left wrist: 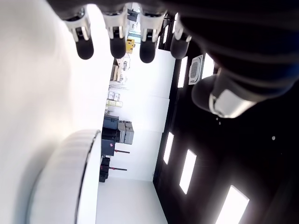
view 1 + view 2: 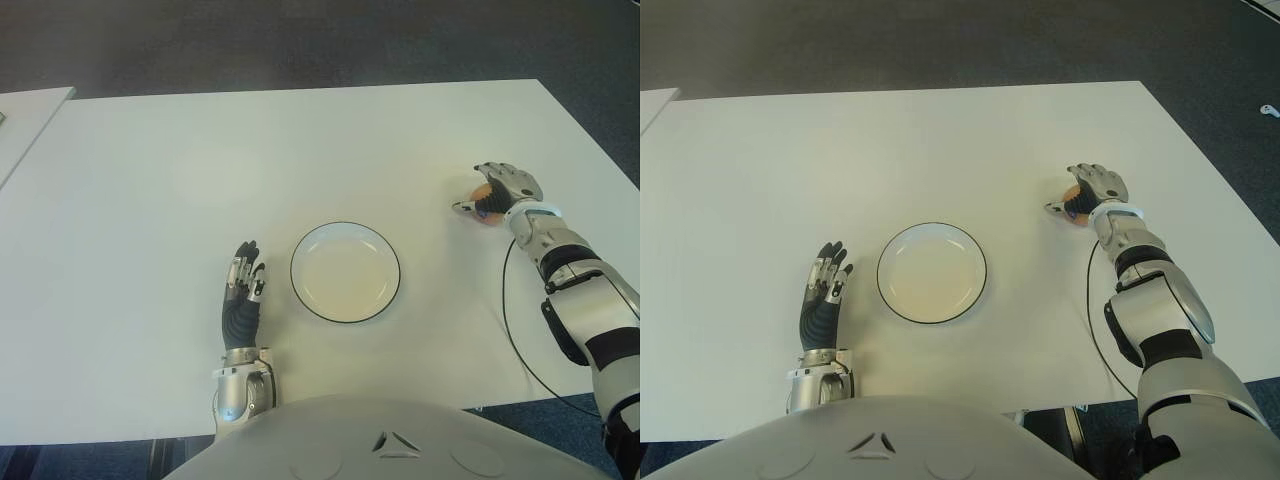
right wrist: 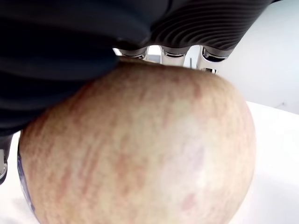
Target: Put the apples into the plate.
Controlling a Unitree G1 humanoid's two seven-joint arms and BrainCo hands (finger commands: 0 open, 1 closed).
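A white plate (image 2: 345, 272) with a dark rim sits on the table in front of me, with nothing in it. Far to its right, my right hand (image 2: 497, 192) is open around a red-yellow apple (image 2: 482, 192) that sits on the table. In the right wrist view the apple (image 3: 140, 144) fills the frame, with the palm and thumb close against it and the fingers (image 3: 168, 53) stretched out past it. My left hand (image 2: 241, 290) shows just left of the plate, fingers straight and holding nothing. The left wrist view shows its fingertips (image 1: 117, 46) extended beside the plate's rim (image 1: 70, 172).
The white table (image 2: 200, 170) spans the view, with dark carpet beyond its far edge. A second white surface (image 2: 25, 115) shows at the far left. A black cable (image 2: 515, 330) loops on the table beside my right forearm.
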